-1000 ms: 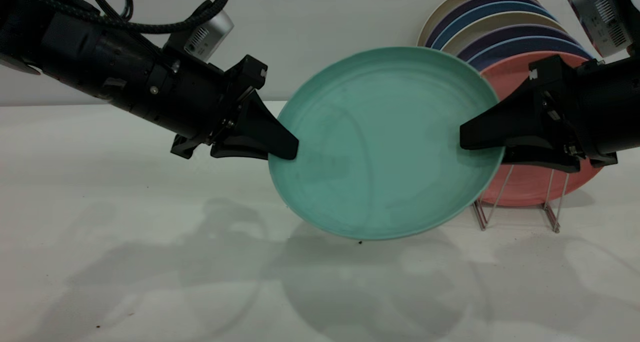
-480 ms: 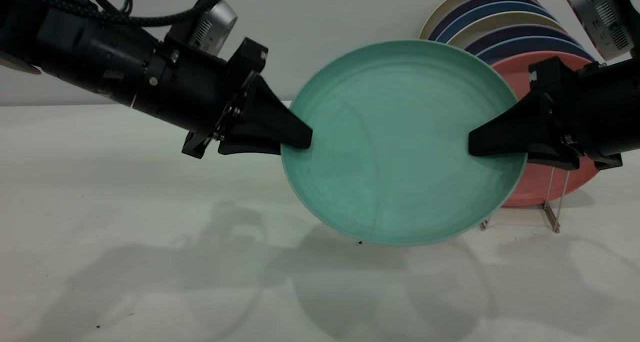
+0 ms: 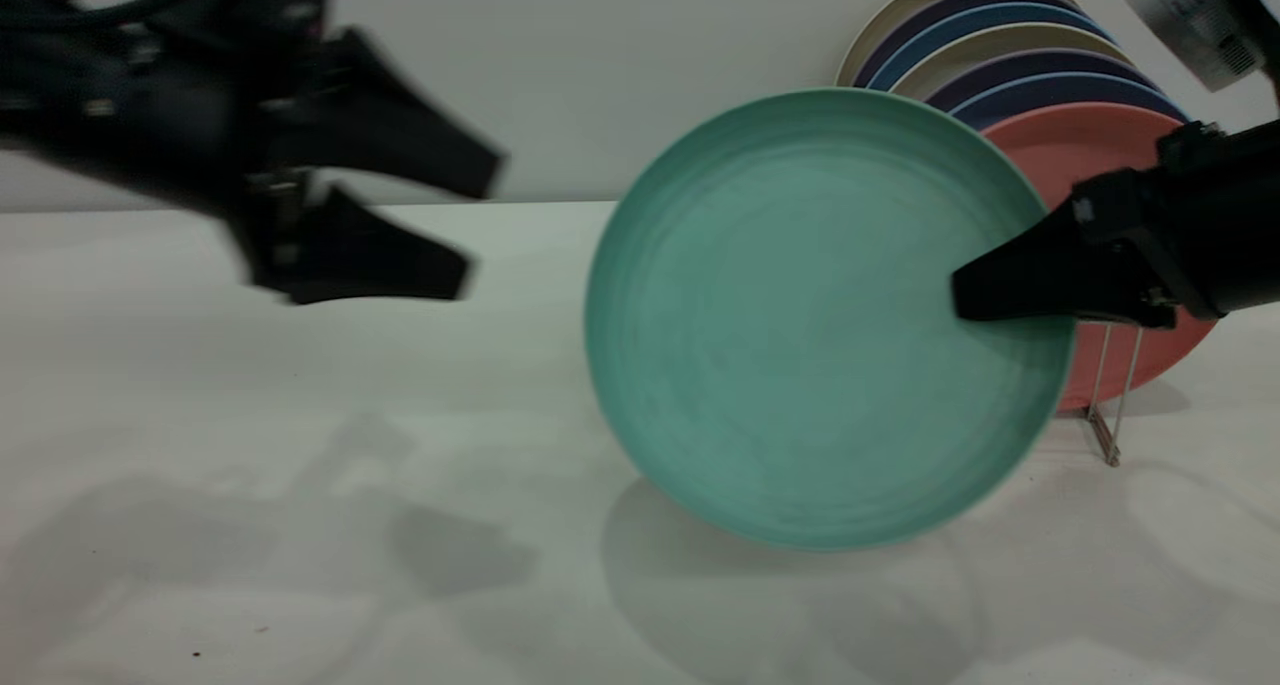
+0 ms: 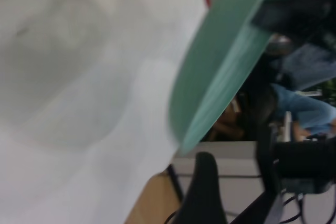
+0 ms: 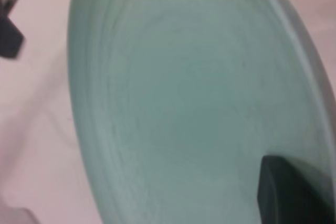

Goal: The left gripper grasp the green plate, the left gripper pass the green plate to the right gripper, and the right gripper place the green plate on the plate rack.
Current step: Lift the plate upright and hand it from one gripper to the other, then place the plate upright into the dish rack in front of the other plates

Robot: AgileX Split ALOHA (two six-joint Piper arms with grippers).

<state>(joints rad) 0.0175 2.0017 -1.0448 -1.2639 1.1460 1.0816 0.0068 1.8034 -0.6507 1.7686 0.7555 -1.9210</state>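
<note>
Green plate point(image 3: 800, 315) held upright above tabletop point(image 3: 300, 515), just in front of plate rack point(image 3: 1110, 405) w/ its salmon plate point(image 3: 1100, 155).

Right gripper point(image 3: 965, 295) jaws clenched on plate's right rim. Left gripper point(image 3: 465, 225) jaws released, well apart from plate.

Risk: single-edge grip, so plate may pivot or slip in the jaws, or knock the salmon plate on insertion.

Vs 0.5 s ago: left gripper let go and backed off; plate now more upright and carried by right arm alone.

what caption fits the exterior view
Right gripper alone holds the round teal-green plastic plate; open left gripper apart from it.
</note>
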